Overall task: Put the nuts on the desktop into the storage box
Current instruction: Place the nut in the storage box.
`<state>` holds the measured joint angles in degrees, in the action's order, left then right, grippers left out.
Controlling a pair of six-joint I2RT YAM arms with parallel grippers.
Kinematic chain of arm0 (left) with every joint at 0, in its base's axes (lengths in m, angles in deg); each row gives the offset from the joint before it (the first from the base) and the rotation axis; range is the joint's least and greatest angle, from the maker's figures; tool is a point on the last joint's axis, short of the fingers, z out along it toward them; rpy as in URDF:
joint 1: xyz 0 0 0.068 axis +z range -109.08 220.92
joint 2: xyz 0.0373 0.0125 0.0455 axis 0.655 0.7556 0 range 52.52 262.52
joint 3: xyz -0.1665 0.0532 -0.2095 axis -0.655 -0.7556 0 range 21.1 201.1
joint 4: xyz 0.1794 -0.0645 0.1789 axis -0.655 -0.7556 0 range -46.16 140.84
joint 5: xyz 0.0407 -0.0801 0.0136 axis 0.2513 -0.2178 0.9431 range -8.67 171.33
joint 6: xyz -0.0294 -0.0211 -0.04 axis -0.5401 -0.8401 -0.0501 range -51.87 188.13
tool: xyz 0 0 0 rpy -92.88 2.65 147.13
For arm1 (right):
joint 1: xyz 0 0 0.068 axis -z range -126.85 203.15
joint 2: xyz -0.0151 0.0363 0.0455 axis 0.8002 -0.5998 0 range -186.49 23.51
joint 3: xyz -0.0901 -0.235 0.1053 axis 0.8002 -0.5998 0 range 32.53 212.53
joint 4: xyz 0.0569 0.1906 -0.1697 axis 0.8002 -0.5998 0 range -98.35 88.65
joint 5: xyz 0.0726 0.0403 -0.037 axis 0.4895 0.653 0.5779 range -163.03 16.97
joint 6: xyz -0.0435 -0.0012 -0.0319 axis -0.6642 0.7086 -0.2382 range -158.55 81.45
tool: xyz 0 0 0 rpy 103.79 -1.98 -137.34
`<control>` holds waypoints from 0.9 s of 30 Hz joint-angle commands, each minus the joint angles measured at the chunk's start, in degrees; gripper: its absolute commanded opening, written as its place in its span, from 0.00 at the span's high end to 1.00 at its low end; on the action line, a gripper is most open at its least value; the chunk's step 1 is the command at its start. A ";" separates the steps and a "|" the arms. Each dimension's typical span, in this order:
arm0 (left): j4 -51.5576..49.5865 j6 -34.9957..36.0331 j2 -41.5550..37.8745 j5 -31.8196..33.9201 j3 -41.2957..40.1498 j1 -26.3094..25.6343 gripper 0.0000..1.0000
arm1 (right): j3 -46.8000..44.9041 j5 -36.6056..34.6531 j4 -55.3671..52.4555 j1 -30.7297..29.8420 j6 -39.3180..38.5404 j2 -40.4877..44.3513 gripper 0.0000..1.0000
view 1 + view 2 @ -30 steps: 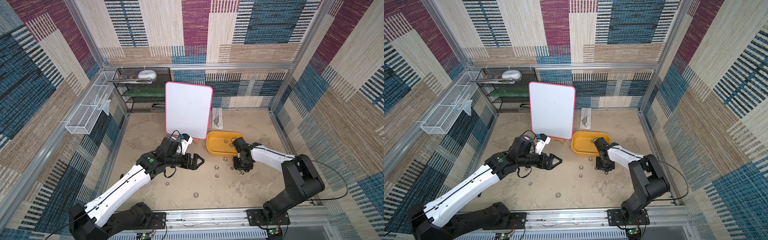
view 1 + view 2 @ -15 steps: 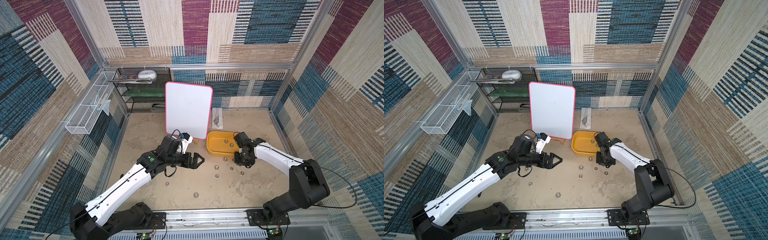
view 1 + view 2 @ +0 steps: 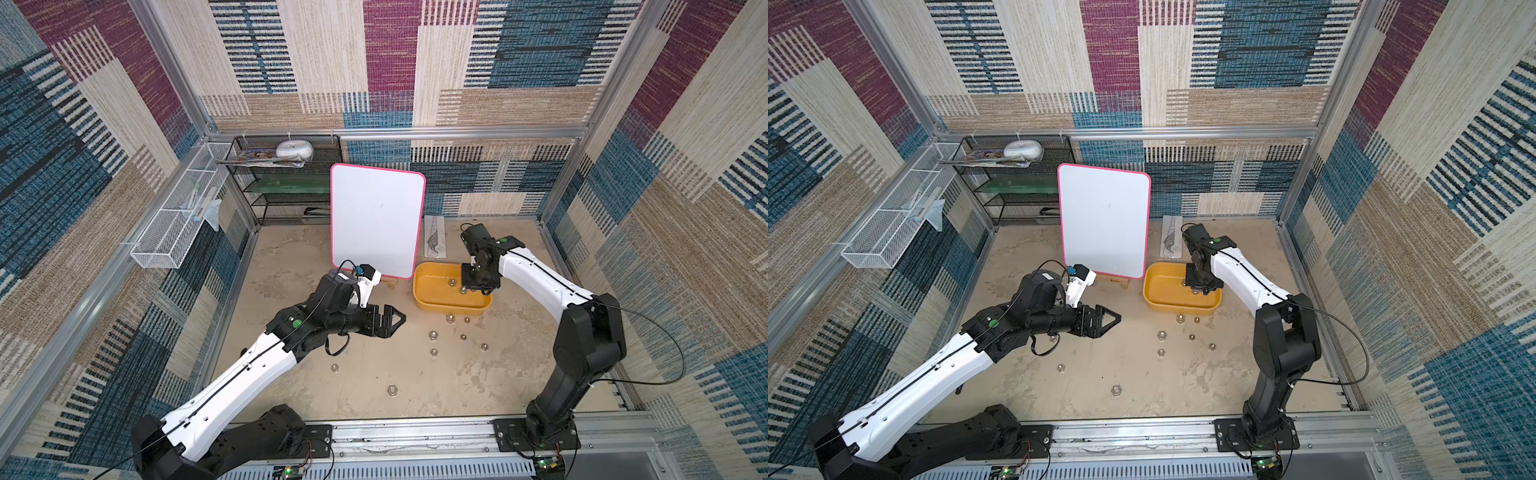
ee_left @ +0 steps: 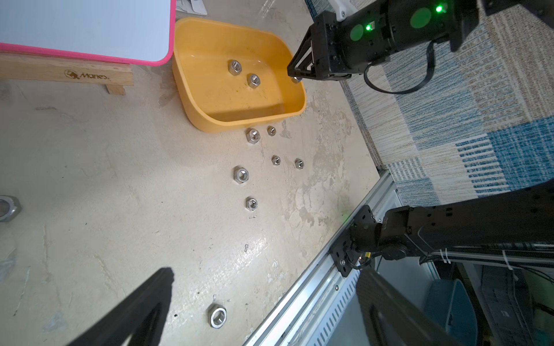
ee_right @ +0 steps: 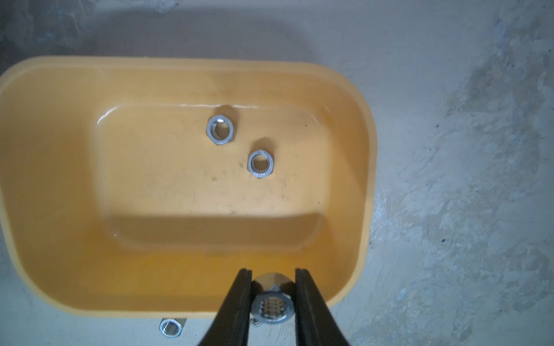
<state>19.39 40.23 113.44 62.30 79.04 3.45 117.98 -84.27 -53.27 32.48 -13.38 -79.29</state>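
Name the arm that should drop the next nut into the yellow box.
Right. The right claw is shut on a nut above the storage box rim; the left claw is open, empty, out over the desktop.

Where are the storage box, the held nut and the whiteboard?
storage box [image 5: 165, 179], right wrist view, bare floor.
held nut [image 5: 272, 319], right wrist view, metal ring.
whiteboard [image 3: 376, 220], in a top view, white face.

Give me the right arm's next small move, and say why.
Probably ease the right gripper a little further in over the storage box before opening. It is shut on a nut that, in the right wrist view, sits about over the box's rim, so releasing here might drop it onto the desktop.
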 commanded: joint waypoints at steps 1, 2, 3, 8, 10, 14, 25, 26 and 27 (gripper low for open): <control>-1.58 1.22 -1.35 2.52 -0.43 -0.06 0.00 | 2.39 -0.20 -0.05 1.79 -2.50 -3.32 0.73; -1.96 1.42 -1.68 2.74 -0.36 -0.06 0.00 | 2.92 0.09 0.35 2.38 -2.86 -4.42 0.73; -2.32 1.56 -2.00 3.05 -0.36 -0.06 0.00 | 3.50 0.23 0.87 2.94 -3.45 -5.69 0.73; -3.58 1.62 -2.24 4.24 0.03 0.03 0.00 | 6.81 0.17 1.88 4.77 -5.03 -11.07 0.73; -3.59 1.29 -2.11 4.88 0.23 0.03 0.00 | 7.91 0.17 2.34 5.22 -5.23 -13.15 0.73; -3.67 0.78 -1.79 6.77 0.68 0.09 0.00 | 10.13 0.58 2.25 5.85 -5.04 -16.38 0.72; -3.30 1.68 -1.59 8.91 0.74 0.03 0.00 | 9.87 0.69 4.02 6.45 -4.87 -19.89 0.67; -3.05 1.68 -1.98 9.24 0.54 0.03 0.00 | 9.87 0.60 3.97 6.42 -4.83 -19.85 0.64; -2.93 1.69 -2.27 9.20 0.44 0.03 0.00 | 9.89 0.54 3.87 6.48 -4.86 -19.68 0.63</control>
<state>15.92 40.76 111.83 70.45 79.74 3.47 127.88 -83.44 -49.75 38.88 -18.24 -99.07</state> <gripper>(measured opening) 0.998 0.372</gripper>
